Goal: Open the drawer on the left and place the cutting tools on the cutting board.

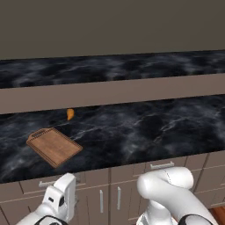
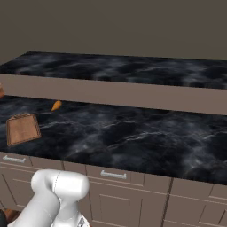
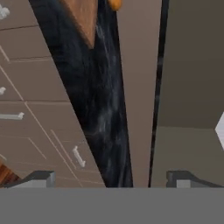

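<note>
the cutting board [image 1: 54, 146] is seen lying flat on the dark marbled counter [image 1: 145, 127], near its front edge and toward the left end, turned at an angle so that one corner points to the cabinets. its grooved strip runs along the short edge at the far left. a small orange object [image 1: 70, 114] is set on the counter behind the board, apart from it and close to the taupe backsplash ledge [image 1: 114, 92].

from the right base camera the same board [image 2: 22, 128] is found at the far left of the counter [image 2: 133, 137], with the orange object [image 2: 56, 105] just behind it.

the drawer [image 1: 52, 182] on the left is shut, its flat front flush with the cabinet face and its silver bar handle partly hidden by the arm; the narrower drawer [image 1: 162, 166] further right is shut too. the cutting tools cannot be seen anywhere on the counter.

the gripper [image 3: 112, 177] is held low in front of the cabinets (the hand camera is rolled, so the counter runs up and down in it). its two dark fingertips [image 3: 37, 176] stand far apart, with nothing between them. a corner of the board [image 3: 83, 17] and the orange object [image 3: 114, 4] are caught at the top of that view.

no brand, label or writing can be read on anything.
</note>
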Motion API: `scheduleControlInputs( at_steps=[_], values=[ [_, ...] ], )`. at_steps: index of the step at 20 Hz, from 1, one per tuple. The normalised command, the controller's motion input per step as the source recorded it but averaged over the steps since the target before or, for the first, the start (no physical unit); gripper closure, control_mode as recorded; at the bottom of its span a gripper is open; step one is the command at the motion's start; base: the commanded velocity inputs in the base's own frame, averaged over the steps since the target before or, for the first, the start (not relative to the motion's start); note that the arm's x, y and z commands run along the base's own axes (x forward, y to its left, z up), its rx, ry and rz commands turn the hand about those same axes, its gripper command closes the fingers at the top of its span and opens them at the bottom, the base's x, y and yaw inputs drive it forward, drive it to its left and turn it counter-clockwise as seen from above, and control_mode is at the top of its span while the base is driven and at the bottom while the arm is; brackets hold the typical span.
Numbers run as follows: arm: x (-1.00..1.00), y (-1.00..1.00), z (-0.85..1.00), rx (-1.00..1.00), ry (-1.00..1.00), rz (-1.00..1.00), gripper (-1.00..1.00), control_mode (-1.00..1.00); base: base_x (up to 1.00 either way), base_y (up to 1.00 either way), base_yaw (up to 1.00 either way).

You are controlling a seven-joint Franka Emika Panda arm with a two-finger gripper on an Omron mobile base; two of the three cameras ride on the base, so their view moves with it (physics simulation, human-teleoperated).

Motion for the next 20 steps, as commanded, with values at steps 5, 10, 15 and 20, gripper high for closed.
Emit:
scheduleControlInputs(
  at_steps=[5, 10, 15, 20],
  values=[
    [0.0, 0.06, -0.58, -0.13, -0.13, 0.07, -1.0, -1.0, 0.0, 0.0, 0.0],
    [0.21, 0.08, -0.53, -0.07, -0.05, 0.17, -1.0, -1.0, 0.0, 0.0, 0.0],
    [0.4, 0.19, -0.44, -0.02, -0.01, 0.17, -1.0, -1.0, 0.0, 0.0, 0.0],
    [0.46, 0.26, -0.45, 0.0, 0.0, 0.17, -1.0, -1.0, 0.0, 0.0, 0.0]
  ],
)
